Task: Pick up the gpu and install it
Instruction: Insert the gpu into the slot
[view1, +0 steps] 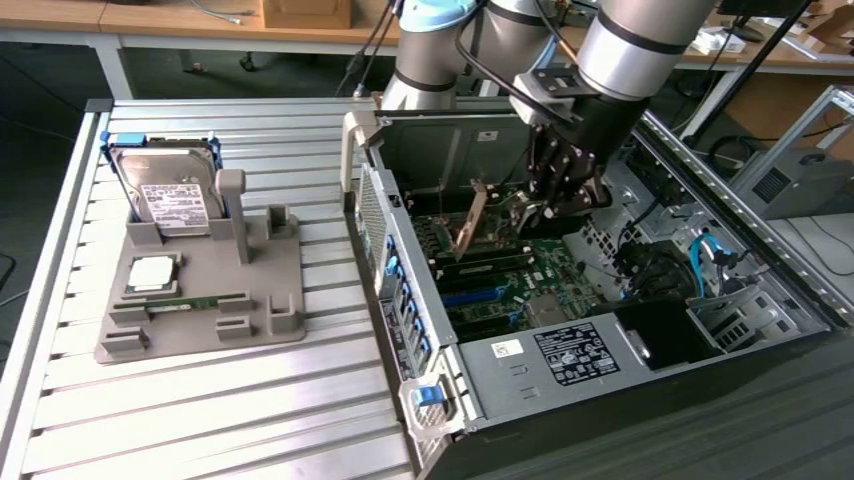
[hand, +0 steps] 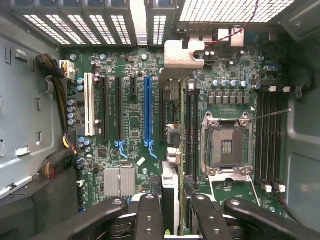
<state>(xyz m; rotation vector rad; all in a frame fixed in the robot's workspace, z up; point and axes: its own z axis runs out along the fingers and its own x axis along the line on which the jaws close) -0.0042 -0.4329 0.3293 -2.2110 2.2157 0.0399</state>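
Status: pickup done. The hand (view1: 558, 200) is about half open and clamped on the gpu (view1: 470, 228), fingers (hand: 149, 215) on either face of the card, toward the end away from its bracket (hand: 181, 59).

The gpu is inside the open case (view1: 395, 250), standing on edge over the motherboard (view1: 534, 290). Its metal bracket points to 9 o'clock in the exterior view. The wrist view looks down along the card. The silver bracket sits by the rear slot openings, and the card runs between the blue slot (hand: 148, 110) and the CPU socket (hand: 226, 145). It looks lined up with a slot, but that's my read only.

Left: seating, as far as I can judge.
- Can't confirm the edge connector is in. The card body hides its own slot in the wrist view, and the lower edge is hard to read in the exterior view.
- Can't make out any bracket screw or latch.

The parts tray (view1: 200, 330) sits on the desk (view1: 200, 430) at 9 o'clock of the case and holds the hard drive (view1: 174, 200).
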